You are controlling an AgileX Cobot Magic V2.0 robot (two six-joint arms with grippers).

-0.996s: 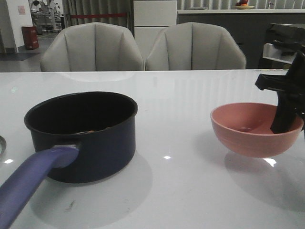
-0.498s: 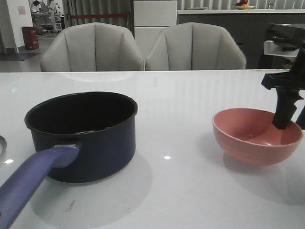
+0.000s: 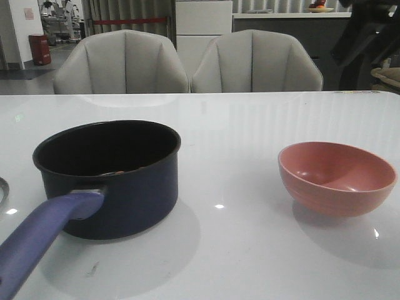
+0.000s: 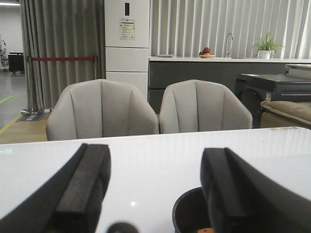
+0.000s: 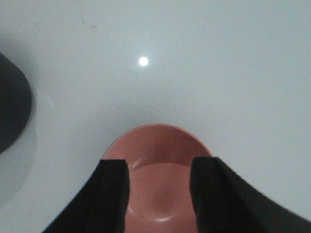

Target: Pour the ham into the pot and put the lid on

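The dark navy pot (image 3: 106, 178) stands at the table's left, its purplish handle (image 3: 40, 234) pointing toward the front edge. The left wrist view shows a small orange speck of ham (image 4: 206, 230) inside the pot's rim (image 4: 187, 211). My left gripper (image 4: 155, 155) is open and holds nothing; it is low and in front of the pot. Only a sliver of the lid's rim (image 3: 2, 187) shows at the left edge. My right gripper (image 5: 159, 167) hangs open above the empty pink bowl (image 5: 158, 189), well clear of it. The right arm (image 3: 365, 31) is a dark blur at the upper right.
The pink bowl (image 3: 337, 178) sits upright on the white table at the right. A dark round object (image 4: 121, 227) lies beside the pot in the left wrist view. Two grey chairs (image 3: 187, 62) stand behind the table's far edge.
My right gripper has let go of the pink bowl's rim and risen up and away to the upper right. The bowl has settled level on the table. The pot has not moved.
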